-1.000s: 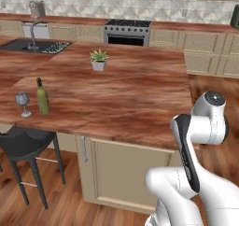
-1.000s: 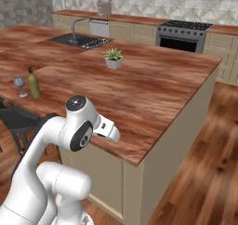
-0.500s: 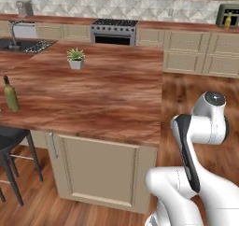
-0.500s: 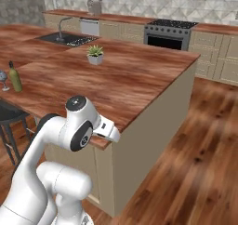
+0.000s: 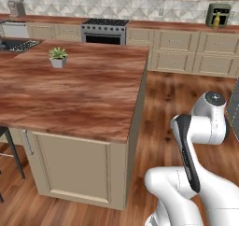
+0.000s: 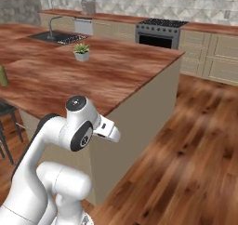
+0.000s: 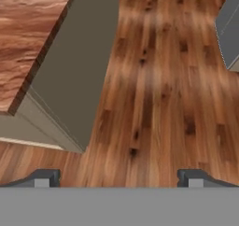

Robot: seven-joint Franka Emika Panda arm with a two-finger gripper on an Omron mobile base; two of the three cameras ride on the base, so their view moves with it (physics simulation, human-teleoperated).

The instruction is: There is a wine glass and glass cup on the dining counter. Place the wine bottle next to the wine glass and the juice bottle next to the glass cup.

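Observation:
My gripper [image 7: 119, 179] hangs open over the wooden floor beside the dining counter [image 5: 84, 94], nothing between its fingertips [image 7: 44, 177]. The olive-green wine bottle [image 6: 2, 75] shows as a sliver at the left edge of the right base view, standing on the dining counter [image 6: 107, 75]. A yellow juice bottle [image 5: 216, 19] stands far off on the wall counter at the back right, in front of a dark appliance. The wine glass and the glass cup are out of view.
A small potted plant [image 5: 58, 57] stands on the dining counter near its inset sink [image 6: 58, 37]. A stove [image 5: 103, 31] sits in the back wall cabinets. A dark stool [image 6: 7, 110] stands at the counter's left. A grey panel [image 7: 228, 29] stands to the right over the floor [image 7: 154, 103].
The whole picture has shifted left, so the base has moved rightward past the counter's end. The wine glass is now out of view. The arm's pose and the open jaws are unchanged.

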